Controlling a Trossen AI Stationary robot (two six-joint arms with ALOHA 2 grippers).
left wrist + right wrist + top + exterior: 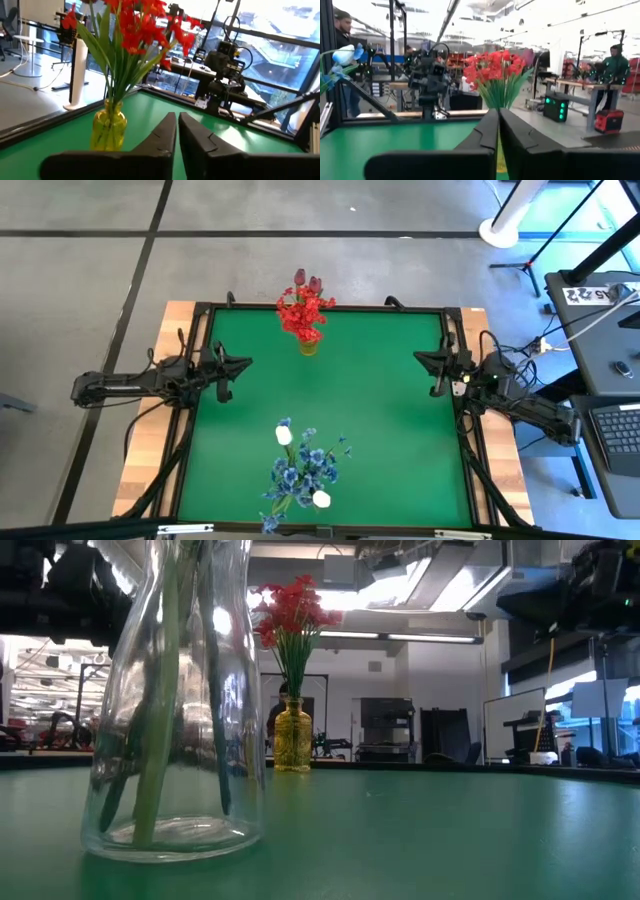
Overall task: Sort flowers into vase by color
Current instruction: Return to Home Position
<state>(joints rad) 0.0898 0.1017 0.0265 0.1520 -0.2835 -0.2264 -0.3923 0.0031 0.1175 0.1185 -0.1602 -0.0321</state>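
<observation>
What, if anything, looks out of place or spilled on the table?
Nothing stands out. The yellow vase stands upright with red flowers and pink tulips; the transparent vase holds blue sprays and white tulips. No stem lies loose. Left arm and right arm wait at the sides.

Red clusters (303,315) w/ a couple of dark pink tulip buds (307,280) stand upright in a small yellow vase (308,347) at 12 o'clock on the green bench (380,420), near its edge. Blue sprays (305,470) + two white tulip buds (284,435) sit in a clear glass vase (175,740) at 6 o'clock, heads splayed out.
</observation>
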